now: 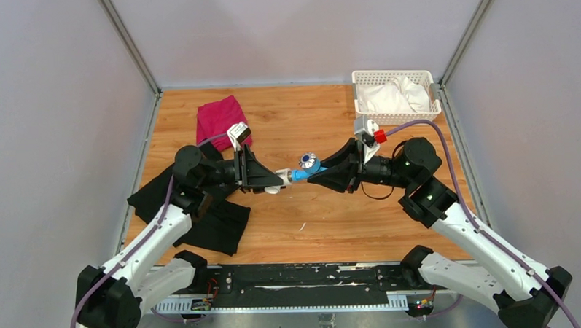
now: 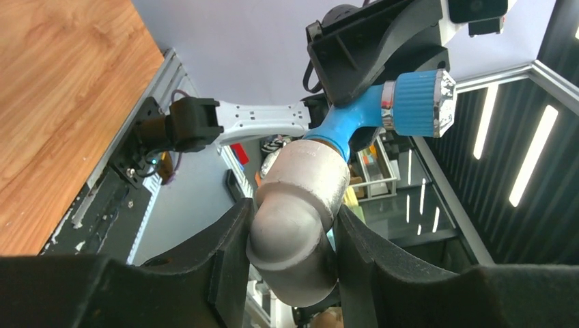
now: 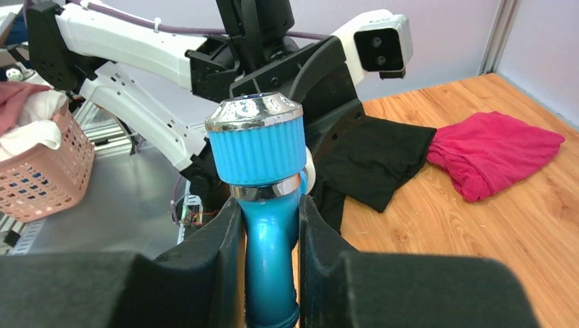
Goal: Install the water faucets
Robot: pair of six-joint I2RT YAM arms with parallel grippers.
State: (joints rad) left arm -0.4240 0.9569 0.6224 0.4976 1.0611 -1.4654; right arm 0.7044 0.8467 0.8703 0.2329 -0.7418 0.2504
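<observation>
Water faucet (image 3: pixel 258 147), bright blue plastic with a round silvery knob, is pinched at its neck by the right gripper (image 3: pixel 270 225). The left gripper (image 2: pixel 290 217) clamps a short white plastic pipe fitting (image 2: pixel 304 178). Both hang above the wooden table (image 1: pixel 304 207), stem touching the fitting's mouth; seating it fully is likely left to do.

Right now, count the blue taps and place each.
1. The tap hangs over mid-table, the right claw shut on it, its end at the fitting in the left claw. The basket might hide others.
</observation>
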